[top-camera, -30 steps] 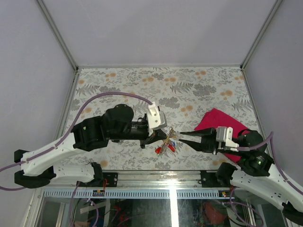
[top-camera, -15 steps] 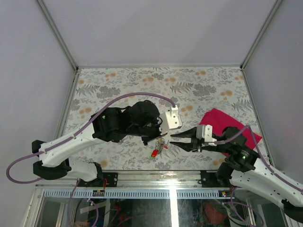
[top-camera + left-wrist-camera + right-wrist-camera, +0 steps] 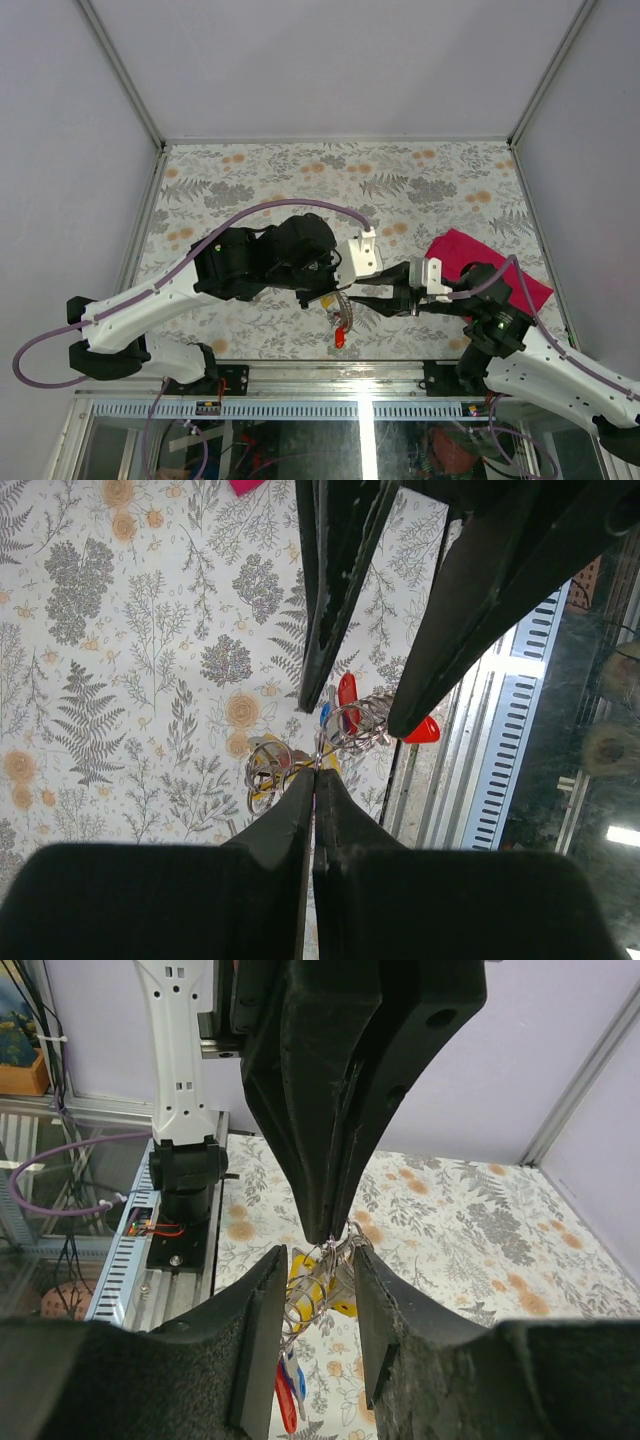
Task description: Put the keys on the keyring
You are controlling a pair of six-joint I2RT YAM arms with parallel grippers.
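One keyring (image 3: 345,725) — pinched in the shut left jaws, between the narrowly parted right jaws.

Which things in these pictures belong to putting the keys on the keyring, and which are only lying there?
Belong to the job: keys with coloured heads; keyring, pinched in the shut left jaws.
Only lying there: magenta cloth on the flowered table.
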